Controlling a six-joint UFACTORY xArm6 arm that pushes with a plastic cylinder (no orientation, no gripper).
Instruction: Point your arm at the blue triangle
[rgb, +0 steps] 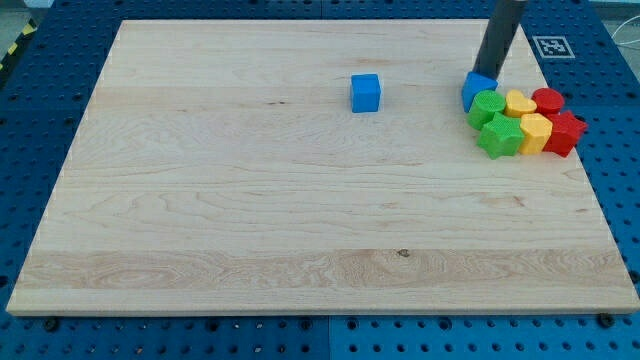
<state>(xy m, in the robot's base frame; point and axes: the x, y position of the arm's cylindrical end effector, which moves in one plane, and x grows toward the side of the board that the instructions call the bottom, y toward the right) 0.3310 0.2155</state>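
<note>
The blue triangle (474, 90) lies near the view's upper right, at the left end of a tight cluster of blocks. My tip (487, 74) comes down from the view's top and rests right at the triangle's upper right edge, touching or nearly touching it. A blue cube (365, 92) sits alone to the left, near the top middle of the board.
Beside the triangle are a green round block (487, 105), a green star block (500, 135), a yellow heart (520, 102), a yellow block (536, 130), a red round block (548, 99) and a red star block (565, 132). The wooden board (300, 220) ends just right of them.
</note>
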